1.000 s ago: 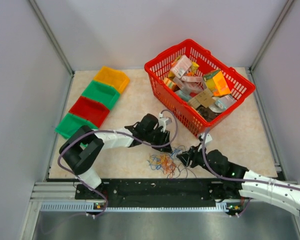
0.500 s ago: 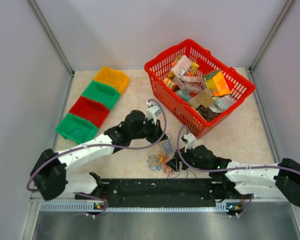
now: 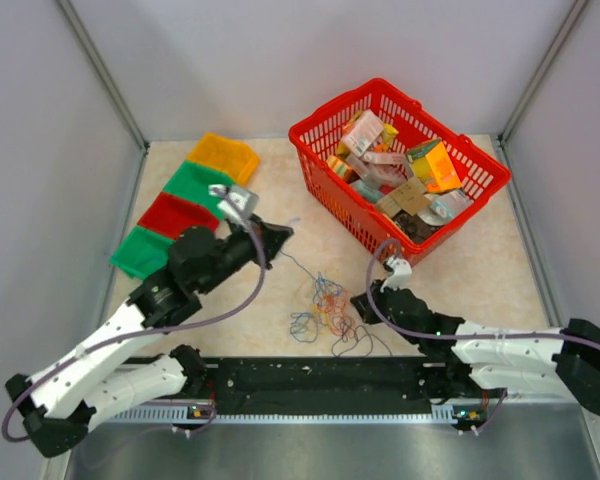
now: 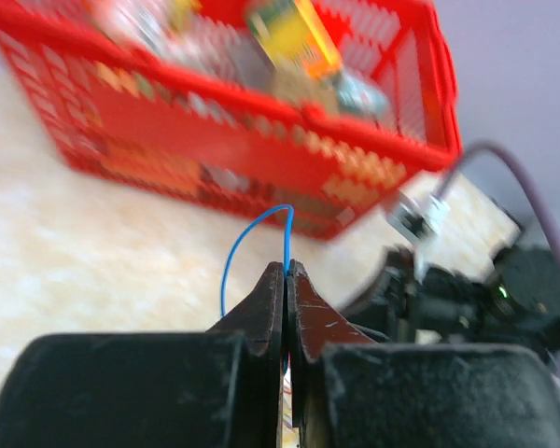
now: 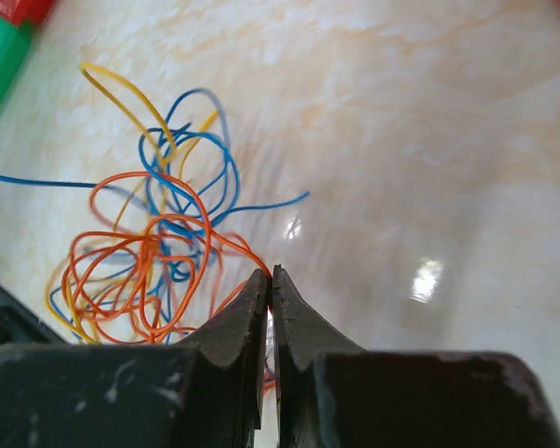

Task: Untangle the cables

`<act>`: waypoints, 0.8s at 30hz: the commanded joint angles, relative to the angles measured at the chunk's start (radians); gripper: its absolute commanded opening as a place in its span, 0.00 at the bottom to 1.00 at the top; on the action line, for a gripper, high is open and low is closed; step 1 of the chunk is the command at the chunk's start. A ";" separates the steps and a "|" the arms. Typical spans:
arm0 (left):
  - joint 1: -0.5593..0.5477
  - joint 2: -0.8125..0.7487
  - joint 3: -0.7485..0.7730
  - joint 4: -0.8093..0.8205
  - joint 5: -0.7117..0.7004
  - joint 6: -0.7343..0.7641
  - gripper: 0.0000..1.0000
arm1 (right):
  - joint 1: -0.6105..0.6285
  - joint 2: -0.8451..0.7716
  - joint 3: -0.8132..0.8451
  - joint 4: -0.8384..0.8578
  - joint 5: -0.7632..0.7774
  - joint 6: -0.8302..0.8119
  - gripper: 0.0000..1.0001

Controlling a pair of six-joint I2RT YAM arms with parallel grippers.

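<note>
A tangle of thin blue, orange and yellow cables lies on the table near the front edge. My left gripper is lifted to the upper left of it and shut on a blue cable that loops out of the fingertips; a thin strand runs from it down to the tangle. My right gripper sits low at the tangle's right edge, shut on an orange cable. The right wrist view shows the orange, blue and yellow loops spread on the table just left of its fingertips.
A red basket full of packets stands at the back right, close behind the right arm. Orange, green and red bins line the left side. The black rail runs along the table's front edge.
My left gripper has pulled back up and to the left, away from the tangle, drawing a blue strand out with it. The right gripper has stayed low at the tangle's right side.
</note>
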 commanded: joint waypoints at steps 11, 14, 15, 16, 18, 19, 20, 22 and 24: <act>0.002 -0.184 0.165 -0.063 -0.602 0.245 0.00 | -0.002 -0.237 -0.098 -0.046 0.074 -0.107 0.14; 0.000 -0.129 0.189 -0.117 -0.545 0.204 0.00 | 0.001 -0.204 -0.087 0.059 -0.089 -0.199 0.41; 0.002 -0.115 0.197 -0.126 -0.499 0.199 0.00 | 0.012 -0.188 -0.077 0.086 -0.136 -0.216 0.50; 0.000 -0.099 0.209 -0.129 -0.461 0.190 0.00 | 0.029 -0.169 -0.063 0.114 -0.176 -0.232 0.57; 0.002 -0.081 0.229 -0.125 -0.404 0.178 0.00 | 0.082 -0.119 -0.006 0.124 -0.195 -0.268 0.66; 0.000 -0.078 0.240 -0.125 -0.384 0.172 0.00 | 0.109 -0.081 0.032 0.120 -0.201 -0.285 0.69; 0.002 -0.075 0.248 -0.122 -0.376 0.164 0.00 | 0.129 -0.049 0.070 0.122 -0.211 -0.292 0.72; 0.002 -0.082 0.261 -0.120 -0.361 0.149 0.00 | 0.139 0.024 0.148 0.146 -0.240 -0.279 0.78; 0.002 -0.090 0.271 -0.120 -0.346 0.138 0.00 | 0.147 0.106 0.219 0.160 -0.278 -0.288 0.80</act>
